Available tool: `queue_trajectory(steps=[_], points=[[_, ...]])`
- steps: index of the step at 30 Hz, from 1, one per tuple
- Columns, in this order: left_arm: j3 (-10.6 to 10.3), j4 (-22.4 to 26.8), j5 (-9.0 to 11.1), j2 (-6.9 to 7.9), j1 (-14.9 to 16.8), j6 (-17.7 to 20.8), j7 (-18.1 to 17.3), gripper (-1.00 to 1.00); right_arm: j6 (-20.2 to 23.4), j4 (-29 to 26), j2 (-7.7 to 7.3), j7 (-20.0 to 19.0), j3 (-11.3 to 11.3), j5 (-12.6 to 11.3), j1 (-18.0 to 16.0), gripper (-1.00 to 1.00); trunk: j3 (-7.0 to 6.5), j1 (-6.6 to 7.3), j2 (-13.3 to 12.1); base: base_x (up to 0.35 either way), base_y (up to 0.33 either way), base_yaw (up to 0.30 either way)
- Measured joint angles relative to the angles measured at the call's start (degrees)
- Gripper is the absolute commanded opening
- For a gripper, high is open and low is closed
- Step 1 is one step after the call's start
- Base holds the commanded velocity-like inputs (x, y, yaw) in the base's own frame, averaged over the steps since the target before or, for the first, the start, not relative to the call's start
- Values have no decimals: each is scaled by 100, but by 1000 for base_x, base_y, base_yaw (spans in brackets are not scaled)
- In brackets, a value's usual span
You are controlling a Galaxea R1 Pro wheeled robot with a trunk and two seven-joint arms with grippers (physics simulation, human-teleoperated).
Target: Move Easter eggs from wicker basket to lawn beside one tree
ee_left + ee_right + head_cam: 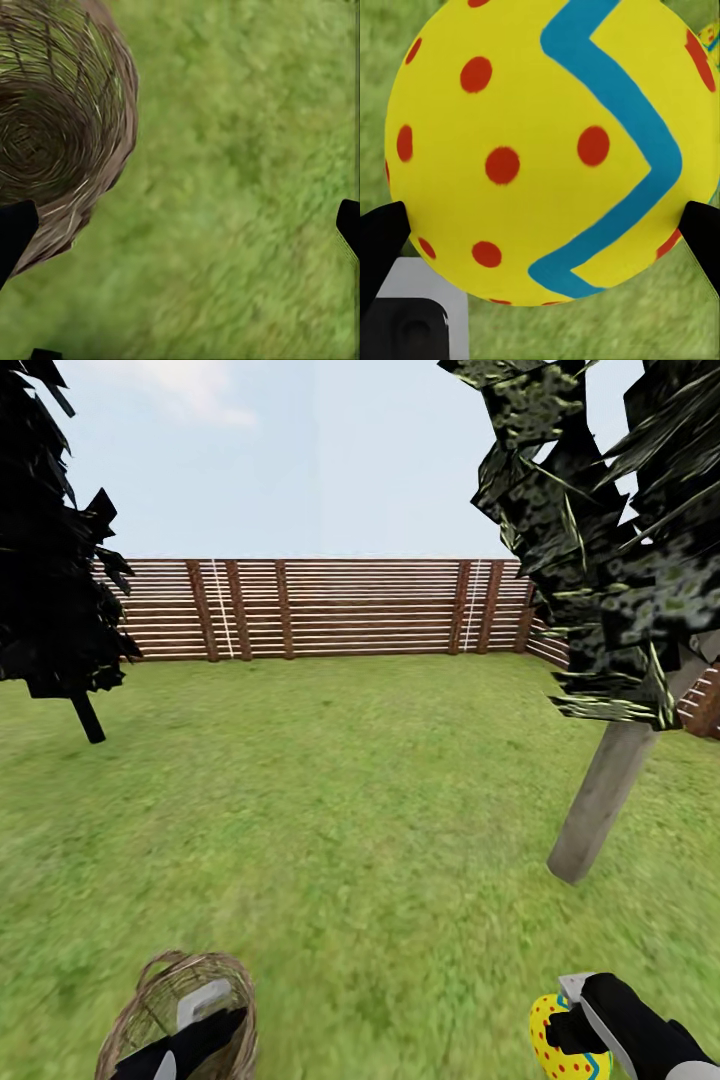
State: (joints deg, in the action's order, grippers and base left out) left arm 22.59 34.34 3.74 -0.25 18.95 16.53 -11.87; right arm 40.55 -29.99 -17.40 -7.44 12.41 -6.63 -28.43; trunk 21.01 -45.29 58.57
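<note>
**Operator:** Eggs are what I'm moving, but widest first: the lawn [340, 810] runs back to the slat fence [330, 608]. A black tree [55, 550] stands far left, and a pale-trunked, leaning tree [600, 800] stands ahead on my right.

**Observer:** And the wicker basket?

**Operator:** The wicker basket [180, 1015] sits low on my left, just under the left tool [190, 1040]. From the left wrist I look straight into it [52, 127] and see bare weave, no egg. That tool's fingers stand wide apart over the grass, released.

**Observer:** The right side?

**Operator:** The right tool [572, 1028] is clenched on one egg [562, 1040], yellow with red spots and a blue zigzag. The right wrist shows it pinched between both fingers [540, 150], above grass. A sliver of yellow shows at the edge beyond it; I can't tell what that is.

**Observer:** So which step?

**Operator:** I judge it's the carry. Next I'd need to bring this egg to the foot of one trunk, lower it onto the grass, then release.
</note>
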Motion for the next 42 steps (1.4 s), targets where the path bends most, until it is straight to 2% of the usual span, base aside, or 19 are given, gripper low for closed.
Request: queue_trajectory(steps=[5, 13, 17, 18, 22, 26, 33, 42], points=[[-17, -10, -7, -64, 0, -6, 20, 100, 1, -3, 0, 1, -1, 0, 0, -100, 0, 0, 0, 320, -228, 0], [-14, -4, -7, -64, 0, -15, 18, 100, -7, 9, -3, -6, -1, 0, 0, -100, 0, -1, 0, 286, -224, 0], [-5, -2, 2, -62, 0, -29, 12, 100, -69, 36, -4, -16, 1, 0, 0, -100, 0, -3, -1, 36, -35, 0], [2, -33, -2, -32, -26, -53, 20, 100, -101, 68, 28, -9, -30, -36, 9, -100, 0, -3, -1, 0, 0, 0], [1, -159, -9, 96, -26, -49, 8, 100, -79, 197, -52, -19, -17, -21, 8, -100, 0, -3, -1, 0, 0, 0], [-8, -288, -8, 66, -26, -52, 8, 100, -123, 326, 62, -16, -27, -36, 9, -100, 0, -4, -1, 0, 0, 0], [-4, -401, -8, 64, -26, -52, 9, 100, -130, 552, 69, -13, -29, -34, 8, -100, 0, -3, -1, 0, 0, -3], [-3, -411, -9, 55, -24, -57, 9, 100, -125, 675, 64, -13, -39, -35, 9, -100, 0, -3, -1, 0, 0, -272]])
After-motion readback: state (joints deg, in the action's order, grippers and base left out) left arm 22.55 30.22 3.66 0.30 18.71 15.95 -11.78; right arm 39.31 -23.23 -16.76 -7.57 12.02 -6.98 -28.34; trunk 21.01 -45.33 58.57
